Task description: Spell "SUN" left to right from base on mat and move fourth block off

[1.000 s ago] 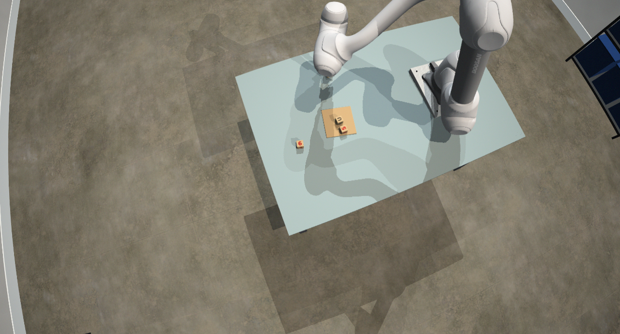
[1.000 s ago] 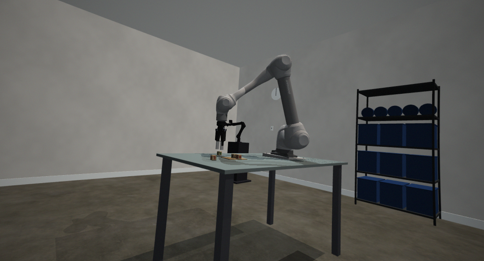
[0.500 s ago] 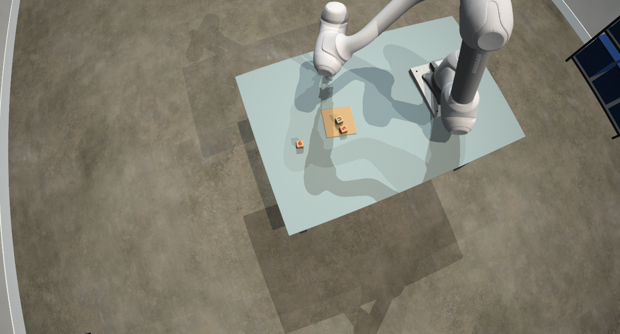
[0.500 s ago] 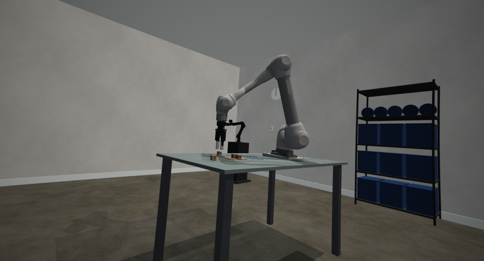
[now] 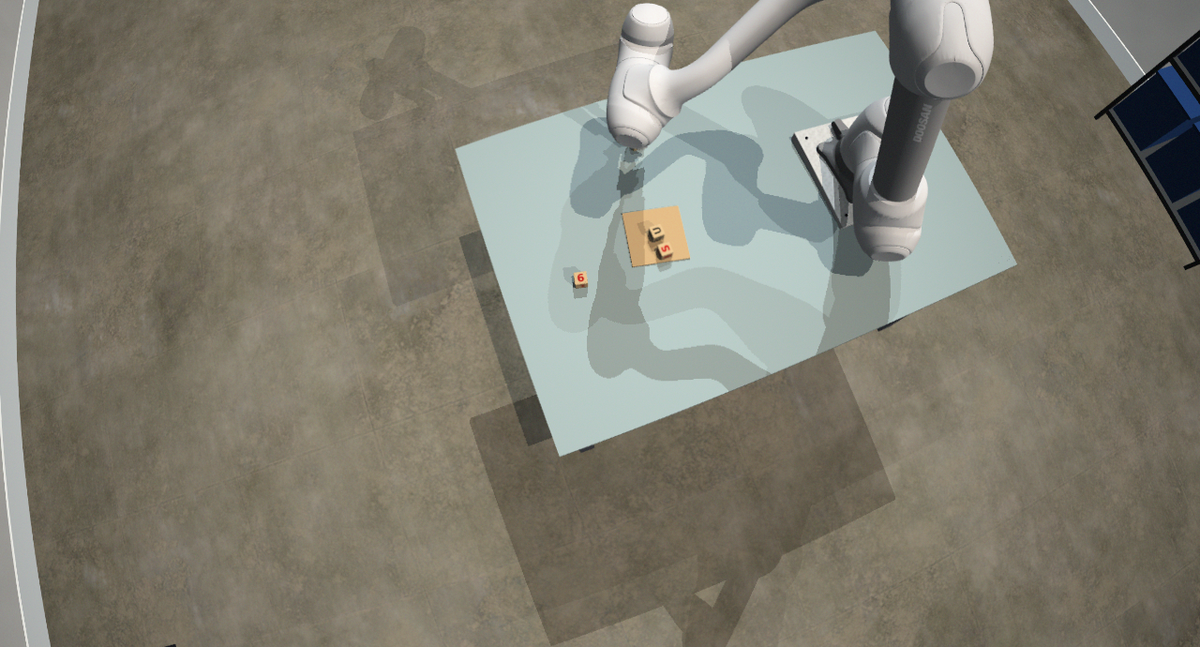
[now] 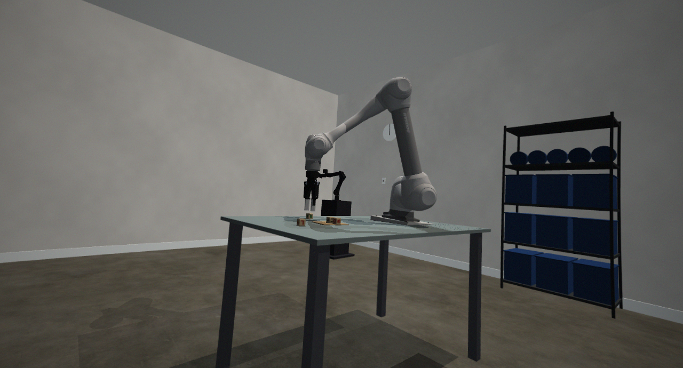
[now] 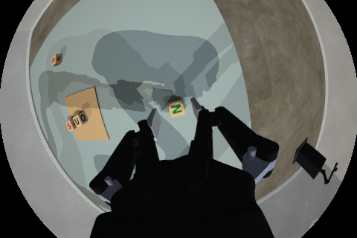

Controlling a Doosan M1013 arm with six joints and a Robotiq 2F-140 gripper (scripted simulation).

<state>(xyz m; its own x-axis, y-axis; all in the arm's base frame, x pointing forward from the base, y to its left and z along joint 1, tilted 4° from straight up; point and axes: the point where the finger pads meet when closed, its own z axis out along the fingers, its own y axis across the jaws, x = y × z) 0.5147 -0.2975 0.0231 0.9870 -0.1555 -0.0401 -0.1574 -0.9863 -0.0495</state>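
Note:
My gripper (image 6: 309, 209) (image 7: 175, 110) is open and empty. It points down above the N block (image 6: 309, 216) (image 7: 176, 108), which lies on the table off the mat, its green N facing up; the arm hides it in the top view. The orange mat (image 5: 639, 254) (image 7: 99, 131) lies flat. On it the S block (image 5: 664, 250) (image 7: 69, 125) and the U block (image 5: 655, 232) (image 7: 76, 120) stand side by side, S to the left of U as seen from the base, the U opening away from the base. The block with a red 6 on top (image 5: 580, 278) (image 6: 300, 222) (image 7: 56, 59) lies off the mat.
The pale table (image 5: 536, 198) (image 6: 267, 221) carries the robot's base plate (image 5: 812, 160) at its other end. Beyond the N block is a table edge. A shelf (image 6: 563, 206) and a dark pedestal with a small arm (image 6: 336, 207) stand away from the table.

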